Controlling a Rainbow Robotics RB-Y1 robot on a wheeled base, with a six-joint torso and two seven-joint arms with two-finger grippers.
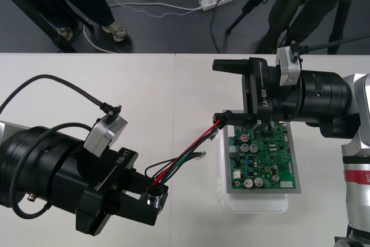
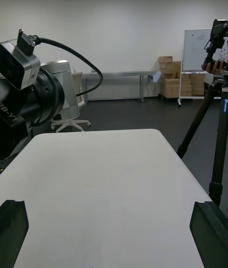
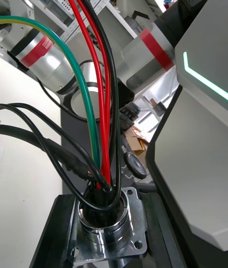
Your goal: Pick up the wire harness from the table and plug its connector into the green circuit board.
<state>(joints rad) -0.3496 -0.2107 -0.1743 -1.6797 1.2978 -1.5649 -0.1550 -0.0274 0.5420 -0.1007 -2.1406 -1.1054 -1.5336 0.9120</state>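
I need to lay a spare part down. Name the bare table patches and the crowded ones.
Bare: the table between its far edge and the left arm, and the near strip between the left tool and the white base. Crowded: the harness spans from left tool toward right tool, beside the board.

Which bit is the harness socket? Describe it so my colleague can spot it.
Start at the green board and follow the red, black and green wires away from it to the left gripper. Clamped in it sits the socket: the only round, shiny metal piece, with a flange.
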